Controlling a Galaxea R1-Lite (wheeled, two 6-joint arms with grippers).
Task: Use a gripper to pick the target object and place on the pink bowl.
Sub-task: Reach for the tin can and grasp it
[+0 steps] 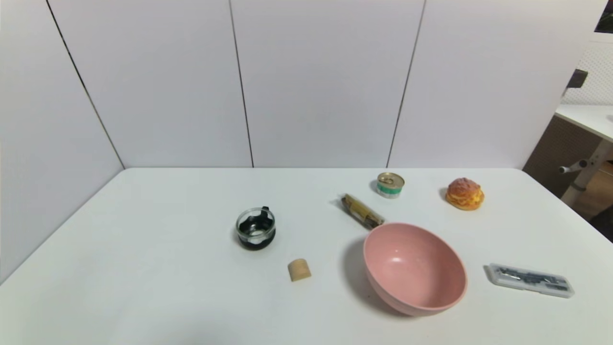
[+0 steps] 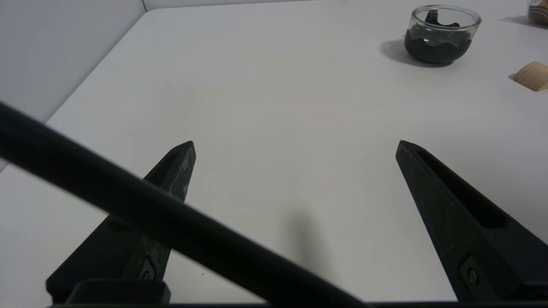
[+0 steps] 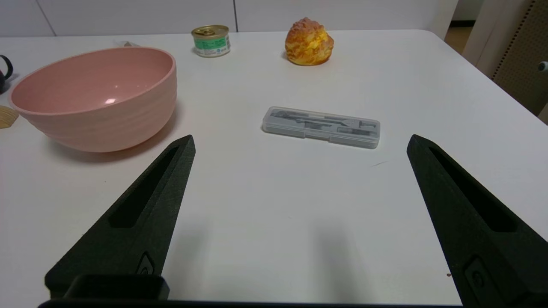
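The right gripper (image 3: 301, 139) has its two fingers spread wide, with nothing between them; it is over the near right part of the table, short of the plastic case (image 3: 321, 127). The left gripper (image 2: 296, 143) is parked over the left part of the table; its fingers are also wide apart and empty.

The step in hand, as I judge, is the reach to the can (image 1: 390, 186), which stands upright near the back edge, beyond the pink bowl (image 1: 415, 268) and between the wrapped packet (image 1: 362, 211) and the bun (image 1: 464, 193). The right arm should go forward above the bowl's rim — not through it — and come down with one finger on each side of the can; the grip should be low on the label, because the can is short and its hard wall may slip. After this, lift well, carry it back over the rim, and release it low inside the bowl.

The table (image 1: 191, 297) is white, smooth and flat; the cup (image 1: 255, 229) and the wooden block (image 1: 299, 270) are left of the bowl. Behind rise pale panels (image 1: 325, 86); at the far right there is perhaps another table (image 1: 586, 120) — its edge is cut, so I am not certain.
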